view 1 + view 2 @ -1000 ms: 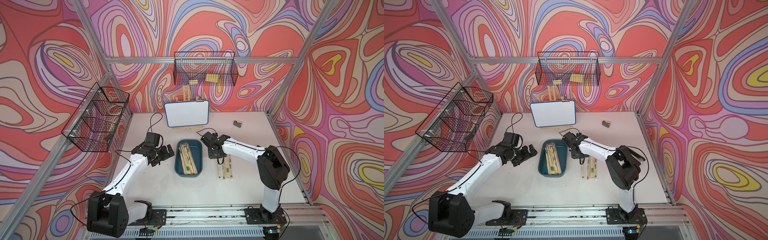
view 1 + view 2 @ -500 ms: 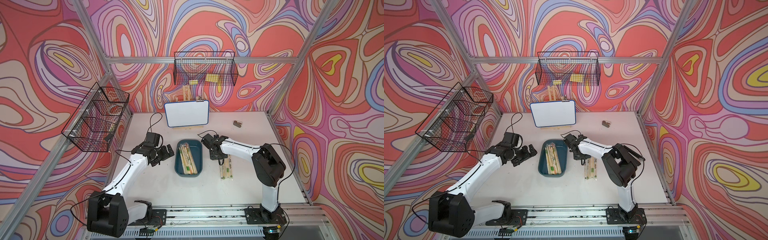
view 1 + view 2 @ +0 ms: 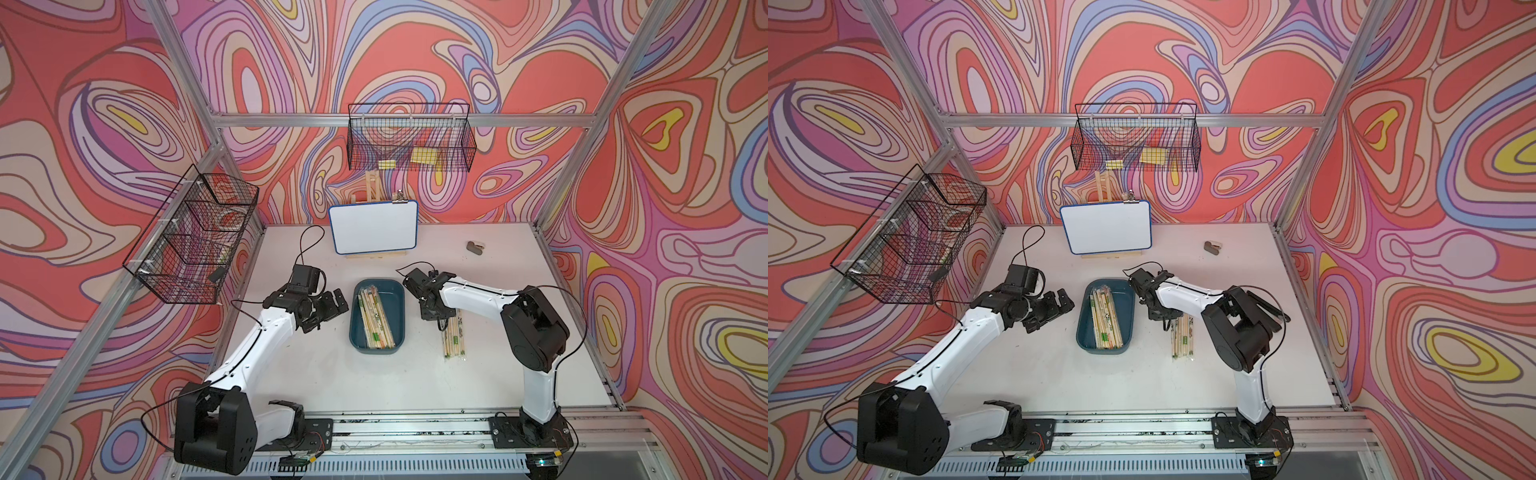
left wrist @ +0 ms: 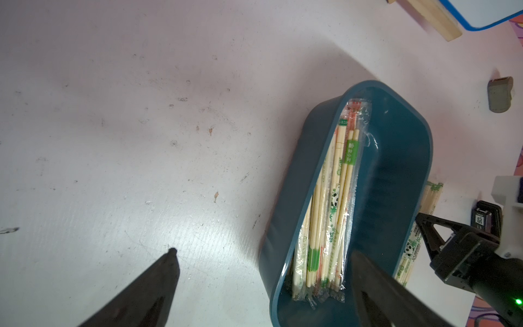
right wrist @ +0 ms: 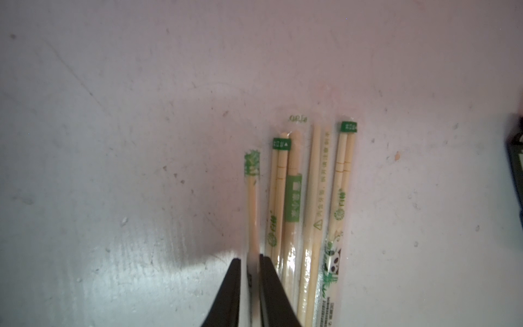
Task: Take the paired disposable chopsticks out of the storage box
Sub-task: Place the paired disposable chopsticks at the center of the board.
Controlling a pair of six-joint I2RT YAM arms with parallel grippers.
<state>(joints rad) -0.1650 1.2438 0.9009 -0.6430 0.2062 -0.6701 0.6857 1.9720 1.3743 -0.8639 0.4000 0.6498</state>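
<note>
I see a white table [image 3: 498,374] on my feed. At its far edge a blue-rimmed whiteboard [image 3: 373,226] leans on a wooden easel [image 3: 371,188], with a metal clip [image 3: 400,196] on its top edge. A small gray block [image 3: 474,247] lies apart from it, nearer the far right corner. A black back basket [image 3: 409,139] hangs on the rear wall with yellow pieces [image 3: 424,156] inside. A side basket [image 3: 193,235] hangs from the left frame.
</note>
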